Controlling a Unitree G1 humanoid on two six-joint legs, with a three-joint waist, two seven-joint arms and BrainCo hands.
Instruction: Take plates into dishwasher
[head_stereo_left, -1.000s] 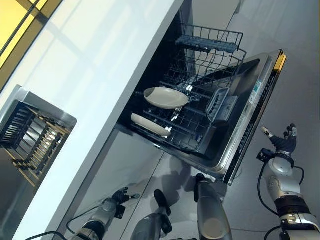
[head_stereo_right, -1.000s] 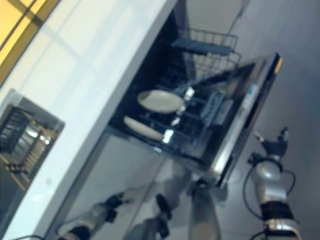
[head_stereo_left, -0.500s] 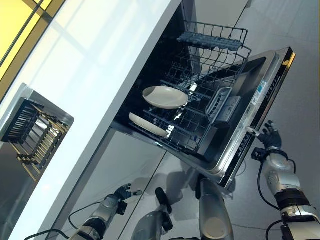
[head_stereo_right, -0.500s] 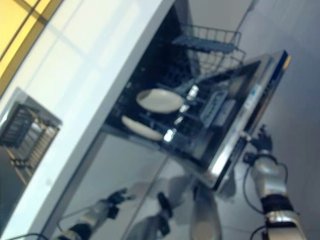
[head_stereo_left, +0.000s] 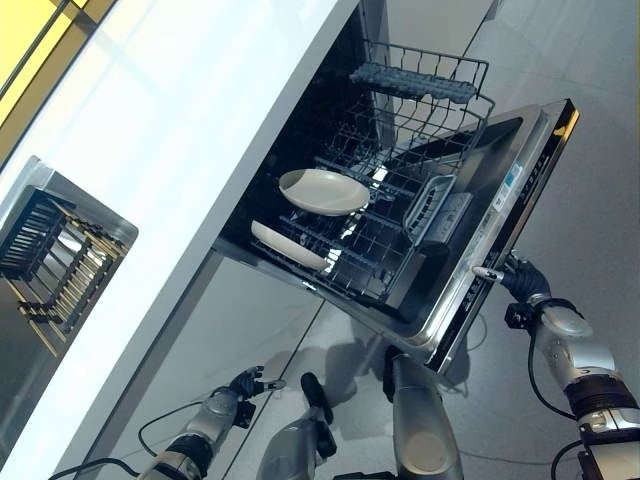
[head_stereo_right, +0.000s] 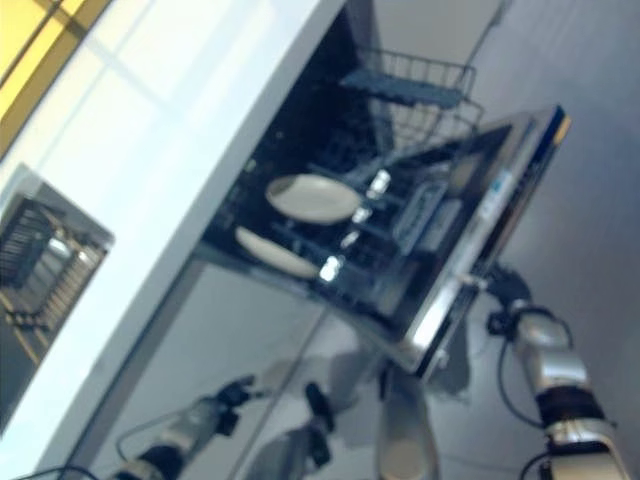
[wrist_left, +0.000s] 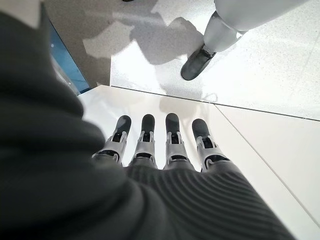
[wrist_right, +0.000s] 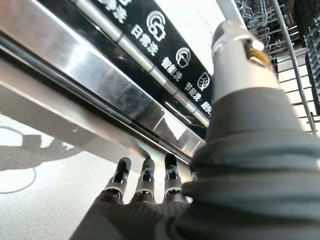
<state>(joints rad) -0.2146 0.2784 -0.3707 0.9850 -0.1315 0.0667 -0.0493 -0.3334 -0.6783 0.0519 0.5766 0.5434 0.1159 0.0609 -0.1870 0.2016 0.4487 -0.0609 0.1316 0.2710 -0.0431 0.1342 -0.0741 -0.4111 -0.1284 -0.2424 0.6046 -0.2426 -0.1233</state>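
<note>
At the outer edge of the lowered dishwasher door (head_stereo_left: 490, 245), the left eye view shows the right hand (head_stereo_left: 505, 275), thumb over the rim. Two plates (head_stereo_left: 322, 191) lie in the lower rack (head_stereo_left: 375, 250), well inward from that hand, under the white counter (head_stereo_left: 190, 130). The left hand (head_stereo_left: 245, 385) hangs low by the cabinet front.

In the left wrist view, the left hand (wrist_left: 160, 150) shows straight fingers (wrist_left: 172, 137) holding nothing, above the floor (wrist_left: 270, 75).

In the right wrist view, the right hand (wrist_right: 150, 185) has straight fingers under the door's steel edge, thumb above.

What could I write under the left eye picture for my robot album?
Right hand reaches the open dishwasher door's edge; two plates already sit in the lower rack.
</note>
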